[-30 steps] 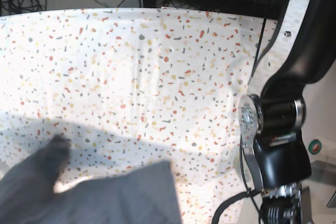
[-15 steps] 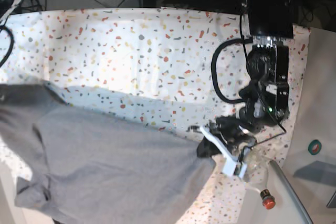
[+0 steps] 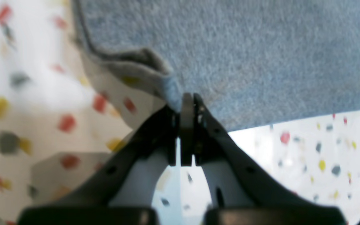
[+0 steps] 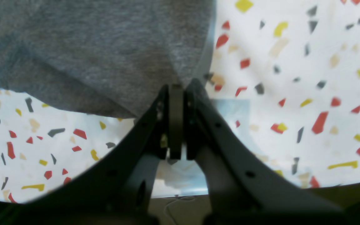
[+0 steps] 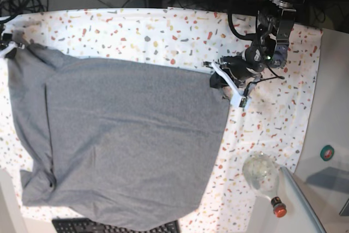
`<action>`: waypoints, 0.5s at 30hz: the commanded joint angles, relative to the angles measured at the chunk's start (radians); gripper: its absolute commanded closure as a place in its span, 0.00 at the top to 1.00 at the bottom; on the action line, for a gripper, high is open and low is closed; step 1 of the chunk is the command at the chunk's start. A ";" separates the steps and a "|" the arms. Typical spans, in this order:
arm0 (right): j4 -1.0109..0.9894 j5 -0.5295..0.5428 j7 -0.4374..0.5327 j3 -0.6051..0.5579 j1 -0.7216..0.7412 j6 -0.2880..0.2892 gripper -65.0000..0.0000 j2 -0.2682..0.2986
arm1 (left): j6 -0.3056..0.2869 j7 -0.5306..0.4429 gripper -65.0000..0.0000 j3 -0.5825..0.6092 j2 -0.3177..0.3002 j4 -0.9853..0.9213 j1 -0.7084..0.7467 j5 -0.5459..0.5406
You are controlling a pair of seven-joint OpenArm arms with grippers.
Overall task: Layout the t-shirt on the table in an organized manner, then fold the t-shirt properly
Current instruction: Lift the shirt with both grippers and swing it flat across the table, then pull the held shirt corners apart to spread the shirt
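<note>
Stage: the layout half of the job is under way; folding is not yet begun, judging by the single flat layer of cloth.

T-shirt: the heather-grey t-shirt lies spread over the left and middle of the terrazzo-flecked surface, reaching from near the far-left corner down to the near edge, where its hem hangs close to a black keyboard.

Left gripper: the left gripper, on the right of the base view, has its fingers pressed together on the shirt's edge, a small fold of fabric bunched beside them; in the base view it holds the shirt's far-right corner, in the right half of the surface.

Right gripper: the right gripper pinches another edge of the shirt with its fingers shut tight on the cloth; in the base view that grip sits at the surface's far-left corner.

Done so far: the body of the shirt is open and largely smooth between the two grips, with its far edge pulled fairly straight.

Left to do: the near-left part is rumpled, with a sleeve-like flap curled under itself near the left edge; this likely needs flattening before any fold. Releasing both corners and every fold itself remain.

Nearby: a clear glass bottle with a red cap lies by the near-right corner, well apart from the shirt.
</note>
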 commanded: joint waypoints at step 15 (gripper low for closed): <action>0.220 0.013 -0.287 -0.004 -0.021 0.003 0.00 -0.079 | -0.002 -0.023 0.00 -0.085 -0.022 0.022 0.031 -0.008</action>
